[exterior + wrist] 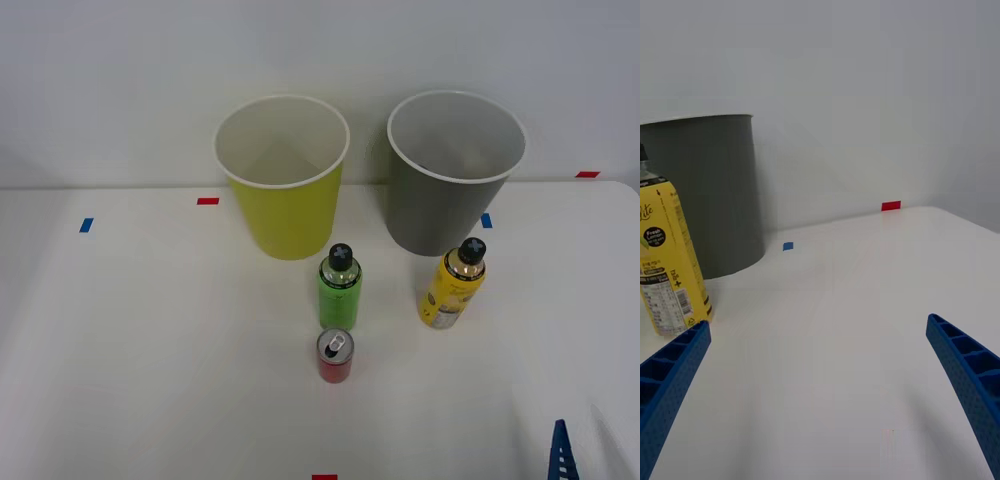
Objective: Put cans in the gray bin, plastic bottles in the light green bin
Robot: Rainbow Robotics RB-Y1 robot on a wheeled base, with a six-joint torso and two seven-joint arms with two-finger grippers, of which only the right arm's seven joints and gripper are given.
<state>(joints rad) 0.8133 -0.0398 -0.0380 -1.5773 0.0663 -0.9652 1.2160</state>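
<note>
**Lining up on the yellow bottle**

My right claw (820, 397) is wide open w/ nothing held, low over the white table (150, 350). Yellow labelled plastic bottle w/ black cap (668, 259) stands just beside one blue ribbed finger (670, 375), in front of the dark gray cup-shaped bin (455, 175). Looks like approach phase; next I'd swing over to straddle it, then carry to the yellow-green bin (283, 180).

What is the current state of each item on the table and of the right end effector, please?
Light green bin: upright, nothing visible inside.
Gray bin: upright, contents unclear.
Green bottle: upright, capped, on table.
Yellow bottle: upright, capped, on table.
Red can: upright, on table.
Right end effector: open, holding nothing.
</note>
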